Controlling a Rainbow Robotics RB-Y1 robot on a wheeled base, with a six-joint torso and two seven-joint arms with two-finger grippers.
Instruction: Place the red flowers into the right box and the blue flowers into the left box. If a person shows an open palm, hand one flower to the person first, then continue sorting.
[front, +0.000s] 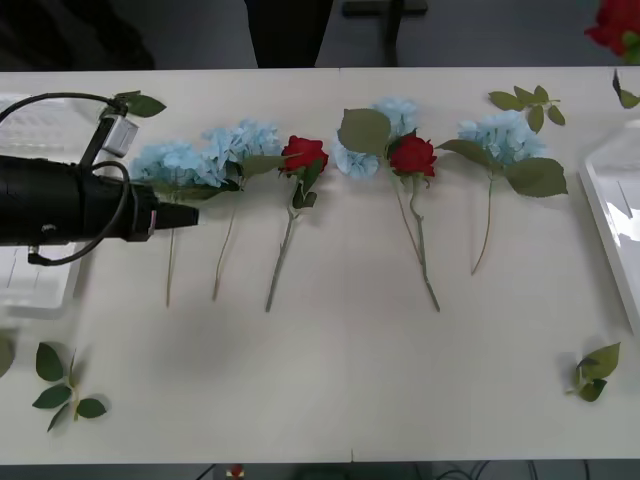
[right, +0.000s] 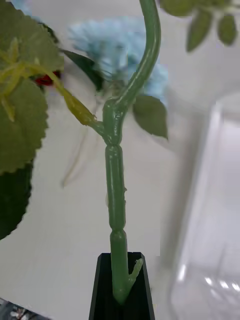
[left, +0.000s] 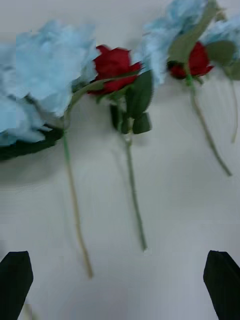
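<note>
Black right gripper (right: 121, 282) is clamped on a green flower stem (right: 116, 190) that rises out from between its fingers; the bloom is out of frame there, with a clear right box (right: 212, 210) beside it on the white table (front: 340, 380). Left gripper (left: 120, 280) hangs over the table with fingers (left: 15, 280) spread wide and holding nothing, just above the stems of a blue hydrangea (left: 50, 75) and a red rose (left: 114, 65). From the front, left arm (front: 70, 200) reaches in over the left box (front: 40, 290). Row on table: blue hydrangeas (front: 175, 165) (front: 245, 140) (front: 385, 125) (front: 500, 135), red roses (front: 303, 153) (front: 412, 155). Loose leaf sprigs (front: 65, 385) (front: 597, 370) lie near the front edge.
</note>
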